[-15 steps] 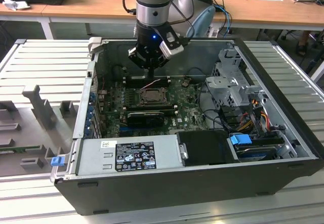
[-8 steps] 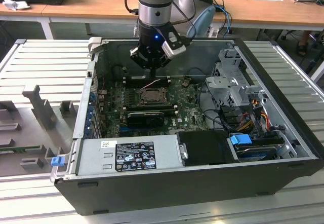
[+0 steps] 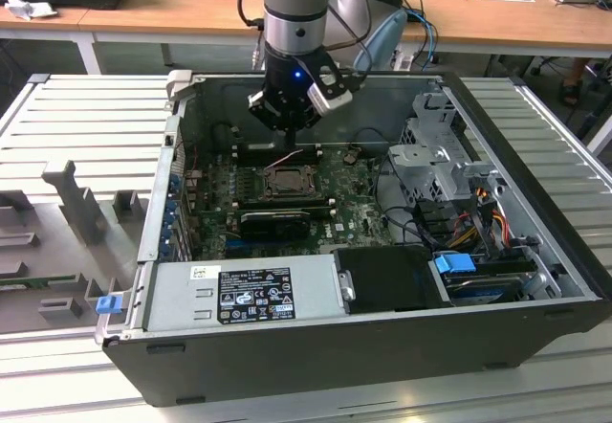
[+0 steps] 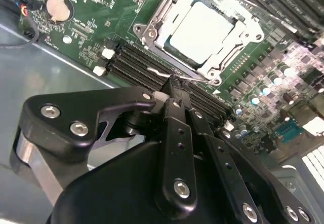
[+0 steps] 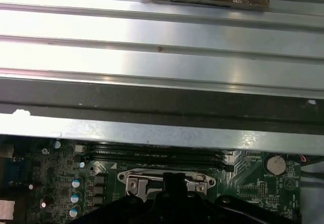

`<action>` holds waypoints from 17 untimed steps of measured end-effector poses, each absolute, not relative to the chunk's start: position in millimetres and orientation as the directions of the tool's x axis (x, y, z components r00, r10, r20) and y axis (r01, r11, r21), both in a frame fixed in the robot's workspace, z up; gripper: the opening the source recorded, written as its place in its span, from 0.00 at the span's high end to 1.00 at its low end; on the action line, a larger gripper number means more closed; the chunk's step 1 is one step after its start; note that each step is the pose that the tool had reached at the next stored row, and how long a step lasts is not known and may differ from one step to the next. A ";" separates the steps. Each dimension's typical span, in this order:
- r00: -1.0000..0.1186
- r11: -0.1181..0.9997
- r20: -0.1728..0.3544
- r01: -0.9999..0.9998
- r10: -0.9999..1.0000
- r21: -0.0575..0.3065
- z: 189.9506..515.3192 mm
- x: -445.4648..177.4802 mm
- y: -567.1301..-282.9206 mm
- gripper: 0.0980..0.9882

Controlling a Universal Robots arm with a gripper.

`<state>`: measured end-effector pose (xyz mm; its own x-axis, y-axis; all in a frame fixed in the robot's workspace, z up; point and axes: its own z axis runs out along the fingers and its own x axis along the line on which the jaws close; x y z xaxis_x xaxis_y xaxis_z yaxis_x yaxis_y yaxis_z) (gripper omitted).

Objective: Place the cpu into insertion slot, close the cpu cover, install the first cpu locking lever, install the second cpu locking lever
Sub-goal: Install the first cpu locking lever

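The cpu (image 4: 202, 29) lies flat in the insertion slot (image 3: 287, 180), its pale silvery top showing through the window of the cpu cover (image 4: 152, 31). The cover's metal frame is down around the chip. A thin wire locking lever (image 4: 157, 72) runs along the socket's edge beside the memory slots. My gripper (image 4: 173, 82) is shut, its black fingertips together right at this lever, by the socket's rim. In the exterior view the gripper (image 3: 290, 145) hangs just above the socket, inside the open computer case. In the first wrist view the gripper (image 5: 172, 181) stands in front of the socket.
Black memory slots (image 4: 136, 57) flank the socket, and a coin battery (image 4: 58, 8) sits on the green board. A long black card (image 3: 277, 220), the grey power supply (image 3: 244, 294), a drive cage (image 3: 440, 155) and cables crowd the case. The case wall (image 5: 162, 127) rises close by.
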<state>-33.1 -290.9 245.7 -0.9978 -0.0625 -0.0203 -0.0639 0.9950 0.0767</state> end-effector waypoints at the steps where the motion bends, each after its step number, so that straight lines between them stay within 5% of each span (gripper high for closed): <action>1: -0.998 0.995 -0.020 -0.064 -0.063 0.077 243.4 -33.1 -290.9 0.99; 17: -0.997 0.995 -0.020 -0.071 -0.069 0.077 224.2 -29.1 -284.0 0.99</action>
<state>-29.1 -284.0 224.2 -0.9974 -0.0695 -0.0204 -0.0708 0.9945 0.0769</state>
